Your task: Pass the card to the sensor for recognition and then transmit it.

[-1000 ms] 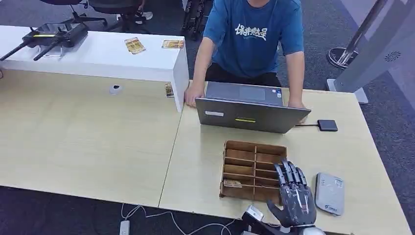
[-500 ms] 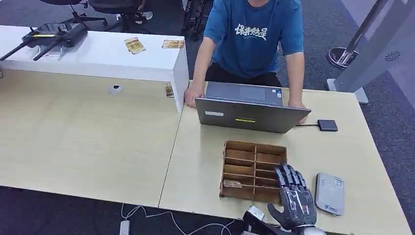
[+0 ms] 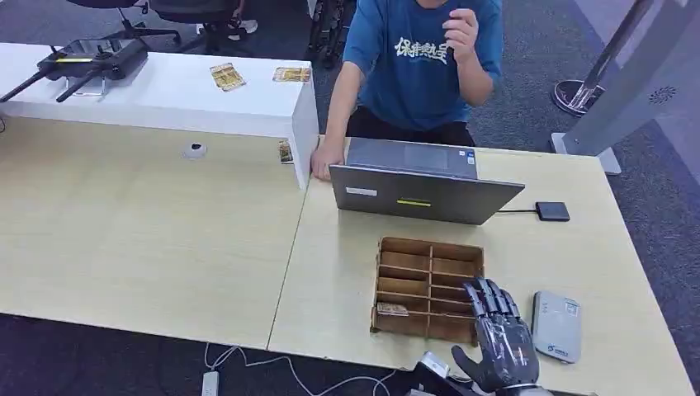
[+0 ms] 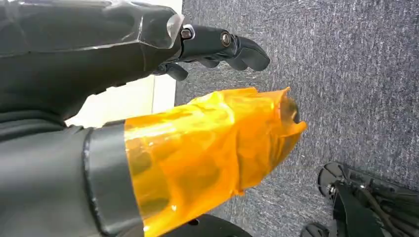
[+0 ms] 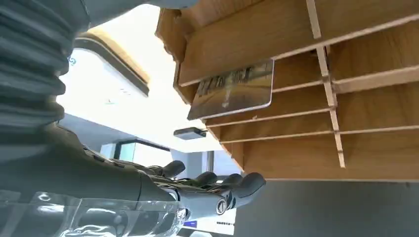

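Observation:
A small card (image 3: 392,309) stands in a near-left slot of the wooden divided box (image 3: 429,257); in the right wrist view the card (image 5: 232,91) leans in its slot of the box (image 5: 316,113). My right hand (image 3: 498,342) hovers at the box's near right corner, fingers straight and apart, holding nothing; the right wrist view shows its fingers (image 5: 217,190) clear of the card. The grey sensor pad (image 3: 555,326) lies flat just right of that hand. My left hand (image 4: 197,74), thumb wrapped in orange tape, hangs over grey carpet, holding nothing.
A person in a blue shirt stands behind the open laptop (image 3: 421,194), one hand on the table, the other raised. A small black box (image 3: 552,211) on a cable lies right of the laptop. A white raised shelf (image 3: 165,91) holds cards and a black device.
My right hand has barely moved. The person has lifted one hand off the laptop up to chest height.

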{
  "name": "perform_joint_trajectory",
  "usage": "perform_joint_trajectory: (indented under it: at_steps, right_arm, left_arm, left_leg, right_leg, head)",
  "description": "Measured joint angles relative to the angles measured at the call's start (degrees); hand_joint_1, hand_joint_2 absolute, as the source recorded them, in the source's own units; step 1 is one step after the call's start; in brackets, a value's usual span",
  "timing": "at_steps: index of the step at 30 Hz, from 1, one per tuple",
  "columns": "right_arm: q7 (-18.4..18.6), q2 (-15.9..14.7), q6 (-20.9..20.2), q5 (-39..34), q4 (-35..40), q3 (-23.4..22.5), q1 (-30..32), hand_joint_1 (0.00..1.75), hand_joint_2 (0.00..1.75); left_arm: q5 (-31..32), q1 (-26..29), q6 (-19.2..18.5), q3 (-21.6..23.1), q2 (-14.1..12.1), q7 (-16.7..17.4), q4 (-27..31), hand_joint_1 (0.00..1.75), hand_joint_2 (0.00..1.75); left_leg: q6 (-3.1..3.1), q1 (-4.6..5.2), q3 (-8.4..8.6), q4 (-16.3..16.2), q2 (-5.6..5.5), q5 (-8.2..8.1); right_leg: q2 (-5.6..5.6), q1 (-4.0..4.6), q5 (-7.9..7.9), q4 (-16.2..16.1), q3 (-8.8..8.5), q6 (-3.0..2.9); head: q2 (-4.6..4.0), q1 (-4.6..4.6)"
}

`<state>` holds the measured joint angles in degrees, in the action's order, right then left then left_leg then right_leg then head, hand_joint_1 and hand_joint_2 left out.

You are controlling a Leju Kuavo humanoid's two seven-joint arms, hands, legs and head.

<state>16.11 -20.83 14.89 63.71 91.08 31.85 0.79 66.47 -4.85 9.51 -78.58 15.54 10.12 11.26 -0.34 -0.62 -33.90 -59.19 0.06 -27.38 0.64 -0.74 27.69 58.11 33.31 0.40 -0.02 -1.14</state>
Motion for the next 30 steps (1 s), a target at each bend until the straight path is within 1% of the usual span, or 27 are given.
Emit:
perform_joint_trajectory:
  at_steps: [6, 18, 24, 30]
  right_arm:
    - [-0.3, -0.4, -0.1, 0.5, 1.4, 0.4, 0.1, 0.0, 1.75]
    - [-0.7, -0.4, 0.0, 1.1, 1.4, 1.9, -0.8, 0.0, 1.75]
    - [-0.7, -0.4, -1.3, 1.2, 0.1, 2.8, -2.5, 0.0, 1.75]
    - [-0.7, -0.4, -1.4, 1.2, -1.3, 3.5, -3.6, 0.0, 1.75]
  left_arm:
    - [0.0, 0.0, 0.0, 0.0, 0.0, 0.0, 0.0, 0.0, 0.0]
    - [0.0, 0.0, -0.1, 0.0, 0.0, 0.0, 0.0, 0.0, 0.0]
    - [0.6, 0.0, -0.3, 0.0, 0.0, 0.0, 0.0, 0.0, 0.0]
    - [0.7, 0.0, -0.3, 0.0, 0.0, 0.0, 0.0, 0.0, 0.0]
  left_leg:
    - [0.0, 0.0, 0.0, 0.0, 0.0, 0.0]
    - [0.0, 0.0, 0.0, 0.0, -0.01, 0.0]
    - [0.0, 0.0, 0.0, 0.0, -0.01, 0.0]
    - [-0.02, 0.0, 0.0, 0.0, -0.01, 0.02]
  right_leg:
    - [0.0, 0.01, 0.0, 0.0, 0.0, 0.0]
    - [0.01, 0.0, 0.0, 0.0, -0.01, 0.0]
    - [0.01, 0.0, 0.0, 0.0, -0.01, 0.0]
    - [0.01, 0.0, -0.03, 0.0, -0.01, -0.03]
  head:
    - [0.0, 0.02]
    - [0.0, 0.0]
    - [0.0, 0.0]
    - [0.0, 0.02]
